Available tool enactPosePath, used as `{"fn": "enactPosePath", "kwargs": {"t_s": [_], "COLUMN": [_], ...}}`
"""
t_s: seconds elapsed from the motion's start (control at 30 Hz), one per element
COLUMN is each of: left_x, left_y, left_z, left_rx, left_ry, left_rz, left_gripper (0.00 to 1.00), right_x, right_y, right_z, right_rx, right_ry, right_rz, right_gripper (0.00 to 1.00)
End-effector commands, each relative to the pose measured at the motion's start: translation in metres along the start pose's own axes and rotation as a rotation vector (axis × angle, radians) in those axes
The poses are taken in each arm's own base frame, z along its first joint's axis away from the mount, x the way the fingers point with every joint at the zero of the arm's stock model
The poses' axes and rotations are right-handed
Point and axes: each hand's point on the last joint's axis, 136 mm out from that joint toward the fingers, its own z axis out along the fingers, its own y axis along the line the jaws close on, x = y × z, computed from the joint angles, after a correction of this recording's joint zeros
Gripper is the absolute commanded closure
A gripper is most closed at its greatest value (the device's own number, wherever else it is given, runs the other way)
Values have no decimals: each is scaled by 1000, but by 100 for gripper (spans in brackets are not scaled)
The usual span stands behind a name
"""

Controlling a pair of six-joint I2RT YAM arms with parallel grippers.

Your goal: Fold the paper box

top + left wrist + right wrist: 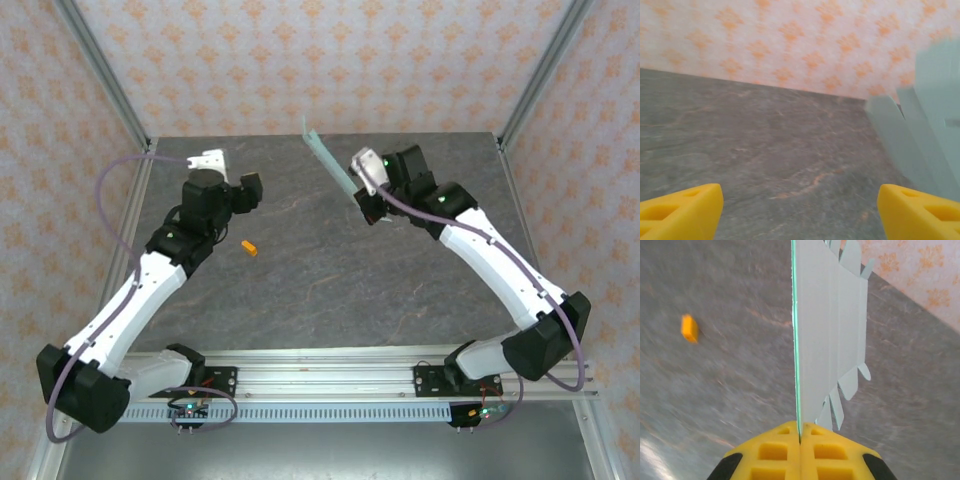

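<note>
A: While the paper box (825, 340) hangs flat, clear of the table (330, 290) at 11 o'clock of the right gripper (800, 437) clamped on its edge, a shove from the left gripper (800, 212), jaws wide and empty, could twist it loose.

B: Right wrist shows that pinch and the tabs; from above it's a sliver.

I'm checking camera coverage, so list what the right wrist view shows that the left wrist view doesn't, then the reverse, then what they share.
Right wrist, not left wrist: the right gripper shut on the edge of the paper box, and a small orange piece lying on the table. Left wrist, not right wrist: the left gripper, its yellow fingers spread apart with nothing between them. Shared: the paper box, the grey table and the patterned wall.
</note>
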Motion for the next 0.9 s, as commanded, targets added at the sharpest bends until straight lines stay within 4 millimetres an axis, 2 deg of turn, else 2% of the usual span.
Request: {"fn": "enactPosePath", "kwargs": {"t_s": [0.0,0.07,0.13,0.23,0.3,0.37,0.57,0.7,0.87], "left_x": [-5,-16,-24,-28,-23,-16,19,29,43], "left_y": [20,12,-9,-57,-88,-107,-124,-130,-132], "left_z": [-16,-19,-20,-26,-36,-46,-56,-53,-36], "left_rx": [-82,-44,54,305,492,618,760,823,871], "left_ry": [-27,-40,-25,12,15,-9,-74,-62,24], "left_rz": [-21,-9,37,159,256,397,907,1095,1260], "left_gripper": [19,19,19,19,19,20,18,17,17], "right_x": [1,-1,-1,-3,-3,-1,10,10,12], "right_y": [-14,-15,-15,-14,-13,-13,-15,-12,-10], "right_z": [-7,-5,-1,4,3,2,-3,-5,-3], "right_rx": [125,133,131,119,64,38,3,-20,-32], "right_ry": [-23,-29,-21,-11,-6,6,51,52,60], "right_rz": [-333,-436,-536,-636,-652,-667,-695,-681,-682], "right_gripper": [100,100,100,100,100,100,100,100,100]}}
